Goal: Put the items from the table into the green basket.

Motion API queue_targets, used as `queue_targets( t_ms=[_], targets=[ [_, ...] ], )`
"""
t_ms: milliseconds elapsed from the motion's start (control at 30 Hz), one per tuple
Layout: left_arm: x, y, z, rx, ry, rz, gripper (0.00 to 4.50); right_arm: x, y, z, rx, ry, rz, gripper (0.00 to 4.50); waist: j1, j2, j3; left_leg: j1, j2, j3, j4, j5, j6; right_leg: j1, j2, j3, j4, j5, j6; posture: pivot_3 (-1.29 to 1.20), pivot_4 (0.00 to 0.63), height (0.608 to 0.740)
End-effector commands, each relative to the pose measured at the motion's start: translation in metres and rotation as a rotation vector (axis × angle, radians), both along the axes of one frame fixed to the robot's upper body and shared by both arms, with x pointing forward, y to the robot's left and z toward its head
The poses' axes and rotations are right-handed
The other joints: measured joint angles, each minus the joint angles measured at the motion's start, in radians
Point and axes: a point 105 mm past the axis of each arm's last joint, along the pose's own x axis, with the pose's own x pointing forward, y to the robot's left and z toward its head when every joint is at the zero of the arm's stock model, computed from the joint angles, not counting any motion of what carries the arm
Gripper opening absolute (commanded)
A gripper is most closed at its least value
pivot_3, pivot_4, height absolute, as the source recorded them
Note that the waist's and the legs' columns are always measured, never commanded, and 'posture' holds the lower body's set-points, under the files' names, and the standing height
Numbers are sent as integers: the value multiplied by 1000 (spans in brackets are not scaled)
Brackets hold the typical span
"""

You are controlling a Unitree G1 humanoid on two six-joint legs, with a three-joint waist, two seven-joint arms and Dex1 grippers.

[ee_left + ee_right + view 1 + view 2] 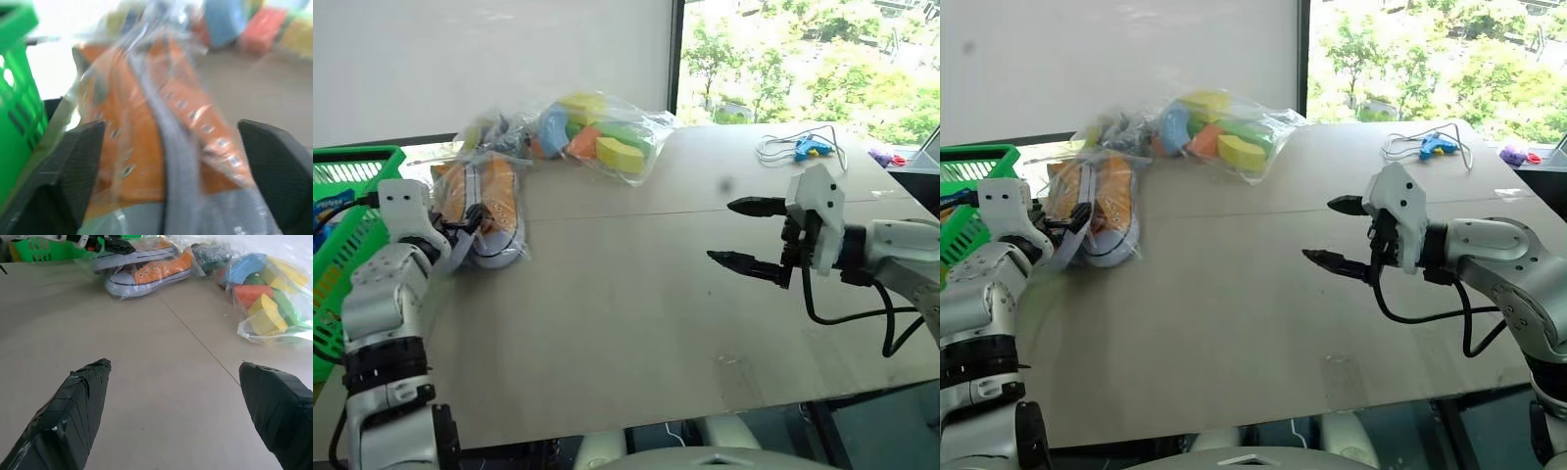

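Observation:
The orange sneakers in a clear bag (484,201) lie at the table's (636,323) left edge, beside the green basket (362,157). My left gripper (171,126) is open, level with the sneakers, one finger (80,161) on each side of the bag; whether they touch it I cannot tell. A clear bag of colourful blocks (602,137) lies at the back, with a bag of dark bits (212,254) next to it. My right gripper (739,233) hovers open over the bare middle right of the table, holding nothing.
The basket stands off the table's left side and has a blue packet (328,211) inside. A blue tool with a white cable (808,147) and a small purple thing (886,157) lie at the far right. A window runs behind the table.

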Motion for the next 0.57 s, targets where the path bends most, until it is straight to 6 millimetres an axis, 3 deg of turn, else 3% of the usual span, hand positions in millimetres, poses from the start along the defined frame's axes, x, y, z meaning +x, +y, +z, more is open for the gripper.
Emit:
queue_targets(
  t_ms=[33,133,167,267,333,433,567],
  targets=[
    [-8,-48,45,95,-206,-150,4469,2,-1,11,10,-56,4,4500,8,0,0,0,0,0,0,0,0,0,0,0,0,0,0,-41,0,740],
    [-15,-95,37,11,-179,-309,4469,7,-7,8,21,-56,-44,4500,23,0,0,-1,0,0,0,0,0,0,0,0,0,0,0,-18,0,740],
    [-23,-117,28,-21,-141,-405,4469,9,-14,4,23,-45,-81,4500,25,1,-1,0,0,0,0,0,0,0,0,0,0,0,0,-18,0,740],
    [-46,-153,10,-71,-47,-568,4469,11,-36,-10,15,-16,-159,4500,27,3,-2,2,-1,0,0,-1,2,3,0,1,-1,0,0,-10,0,740],
    [-60,-165,1,-102,8,-631,4469,10,-56,-25,-5,19,-227,4500,27,3,-2,2,-1,-1,0,-1,2,4,1,0,-2,0,0,-10,0,740],
    [-81,-167,-14,-127,91,-669,4469,7,-90,-44,-26,51,-346,4500,27,5,-2,4,0,-1,0,-1,2,5,4,1,-1,-1,0,-9,0,740],
    [-97,-164,-23,-144,159,-700,4469,1,-108,-55,-49,64,-389,4500,21,10,0,17,1,1,0,-1,2,15,11,5,-1,-5,1,-10,0,740]
  ],
)
